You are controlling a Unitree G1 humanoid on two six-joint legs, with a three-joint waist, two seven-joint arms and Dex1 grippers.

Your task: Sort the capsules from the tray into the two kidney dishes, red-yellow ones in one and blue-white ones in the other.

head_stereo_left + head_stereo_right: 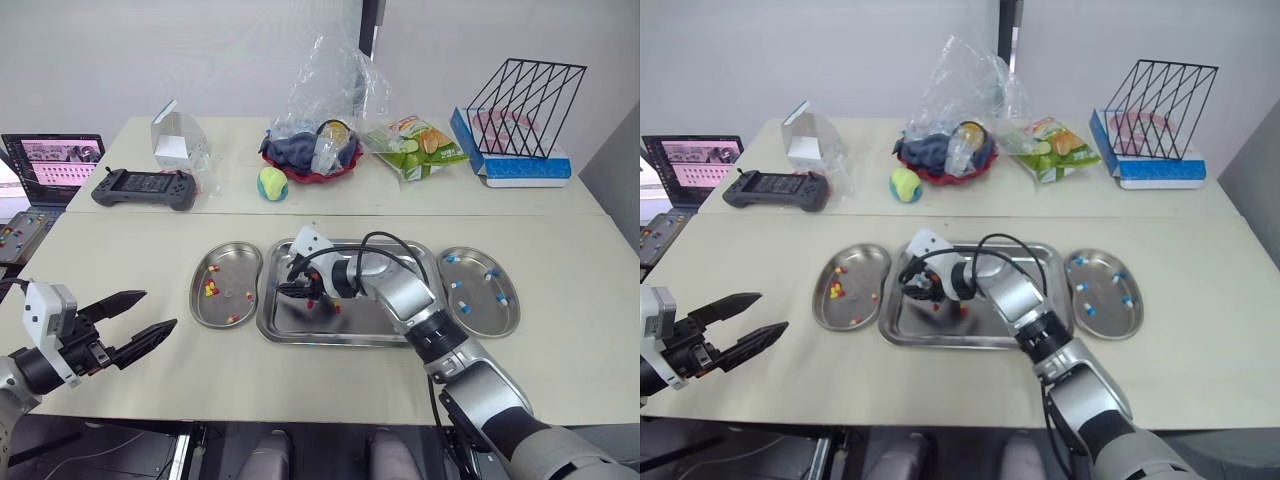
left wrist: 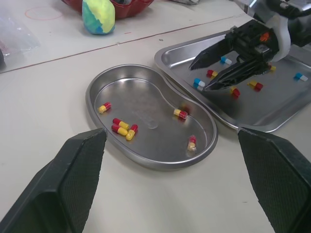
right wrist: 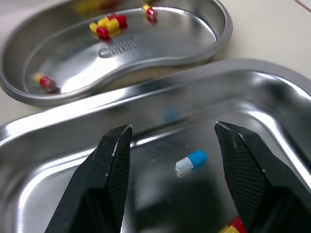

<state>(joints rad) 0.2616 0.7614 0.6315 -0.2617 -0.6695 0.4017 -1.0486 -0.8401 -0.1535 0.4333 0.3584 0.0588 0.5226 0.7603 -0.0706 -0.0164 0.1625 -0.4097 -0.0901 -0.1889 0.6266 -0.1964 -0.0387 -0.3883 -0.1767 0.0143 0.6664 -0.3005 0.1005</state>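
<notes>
Desk [image 1: 120,250]: carrying the tray at its middle and a kidney dish just beside each end of it.
Tray [image 1: 330,341]: lying between the two dishes, holding loose capsules of both colours toward its left half.
Right gripper [image 1: 300,290]: hanging low over the tray's left end, pointing toward the left kidney dish, holding the jaws open and gripping nothing.
Blue-white capsule [image 3: 191,161]: lying on the tray floor in the right wrist view, showing between the open jaws, touching neither.
Red-yellow tray capsules [image 2: 234,91]: lying scattered near the right gripper's tips, with more blue-white ones [image 2: 199,82] among them.
Left kidney dish [image 1: 235,270]: sitting at the tray's left end, holding several red-yellow capsules [image 2: 120,124], some bunched and some apart.
Right kidney dish [image 1: 480,310]: sitting at the tray's right end, holding a few blue-white capsules [image 1: 455,284] spread apart.
Left gripper [image 1: 156,309]: hovering over the desk's near left part, well apart from the left kidney dish, holding the jaws wide open and empty.
Far desk: carrying a game controller [image 1: 145,187], a yellow-green ball [image 1: 272,183], a red bowl [image 1: 300,172] under a clear bag, a snack packet [image 1: 415,145] and a black wire rack [image 1: 525,95].
</notes>
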